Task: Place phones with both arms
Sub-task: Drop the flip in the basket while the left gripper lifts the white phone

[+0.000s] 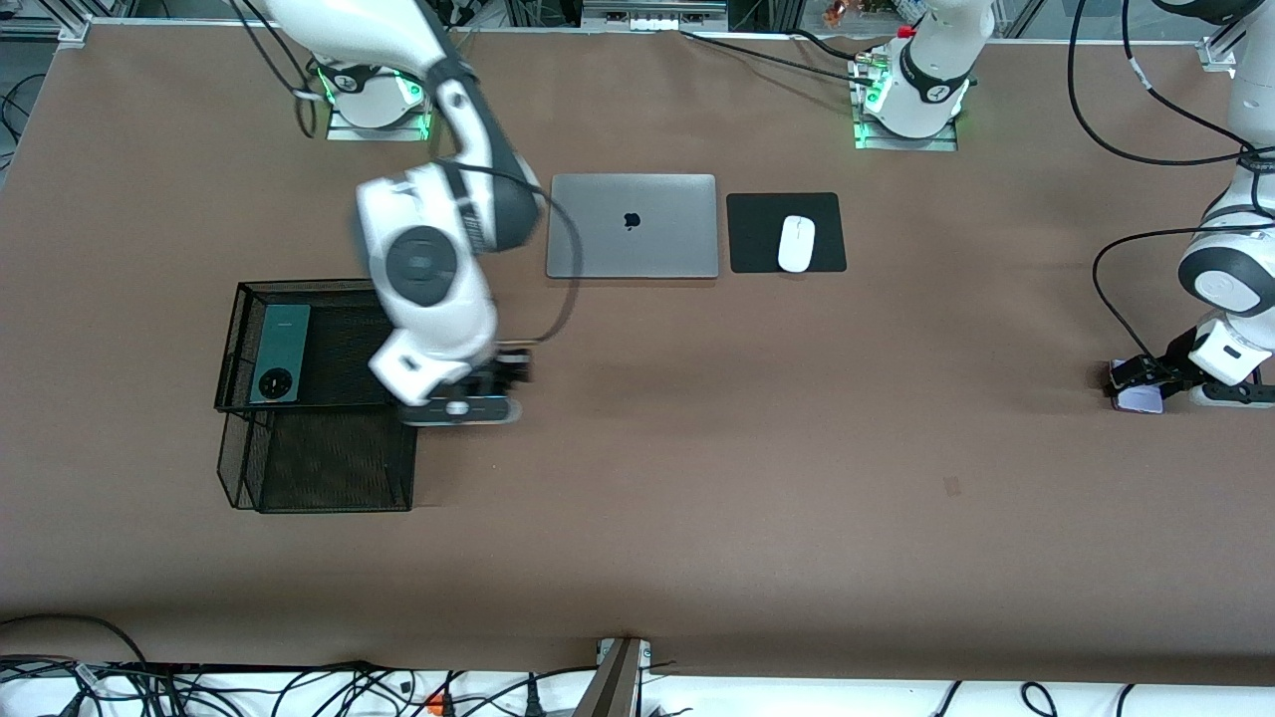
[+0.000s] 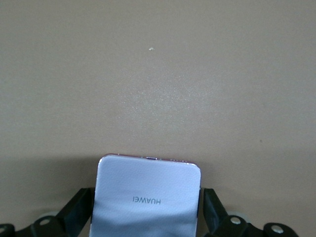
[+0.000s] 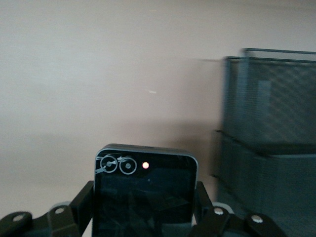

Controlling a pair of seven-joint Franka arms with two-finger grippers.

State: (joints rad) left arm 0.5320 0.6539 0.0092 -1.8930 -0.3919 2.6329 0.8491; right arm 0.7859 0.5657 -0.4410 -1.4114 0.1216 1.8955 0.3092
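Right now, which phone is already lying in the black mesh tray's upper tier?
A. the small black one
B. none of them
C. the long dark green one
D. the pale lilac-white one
C: the front view shows the dark green phone lying in the upper tier of the mesh tray, while the right gripper holds the black phone beside the tray.

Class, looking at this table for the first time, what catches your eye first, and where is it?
The right pincer holds a black phone beside the black mesh tray, where a green phone lies on top. At the left arm's end, the left pincer straddles a pale phone.
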